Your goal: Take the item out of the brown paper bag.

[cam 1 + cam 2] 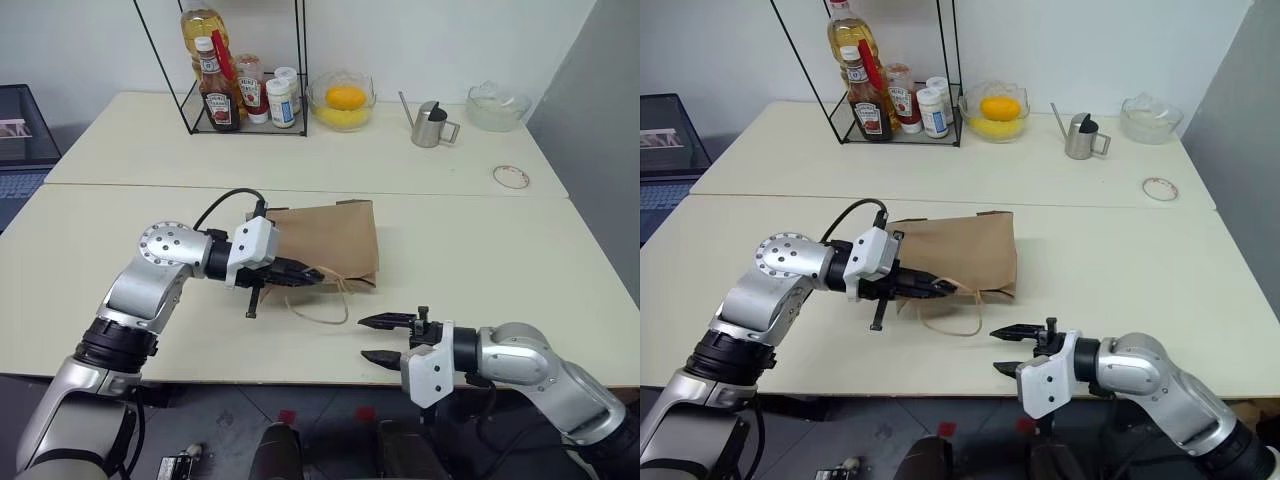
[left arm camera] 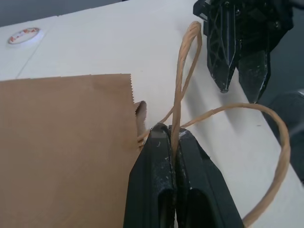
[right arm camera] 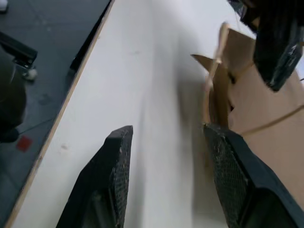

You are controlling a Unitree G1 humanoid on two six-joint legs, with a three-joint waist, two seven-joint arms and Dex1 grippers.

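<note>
- Right gripper (image 1: 377, 337): nearest to us, at the table's near edge (image 1: 300, 383), fingers parted and holding nothing, tips pointing left toward the bag's mouth, apart from the bag.
- Left gripper (image 1: 312, 273): we note its fingers clenched on one cord handle (image 2: 179, 102) of the brown paper bag (image 1: 335, 240), the cord pinched just at the bag's mouth; the second handle loop (image 1: 325, 310) hangs loose onto the table.
- Brown paper bag: lies flat on the near table, mouth toward us, just beyond both grippers.
- Item: we cannot see it; whether it sits inside the bag we cannot tell.
- Far table: wire rack (image 1: 240, 70) with sauce bottles (image 1: 218, 95) and an oil bottle (image 1: 203, 30); glass bowl with an orange fruit (image 1: 344, 98); small metal pitcher (image 1: 430, 124); second glass bowl (image 1: 497, 105); tape roll (image 1: 510, 177) near the right edge.
</note>
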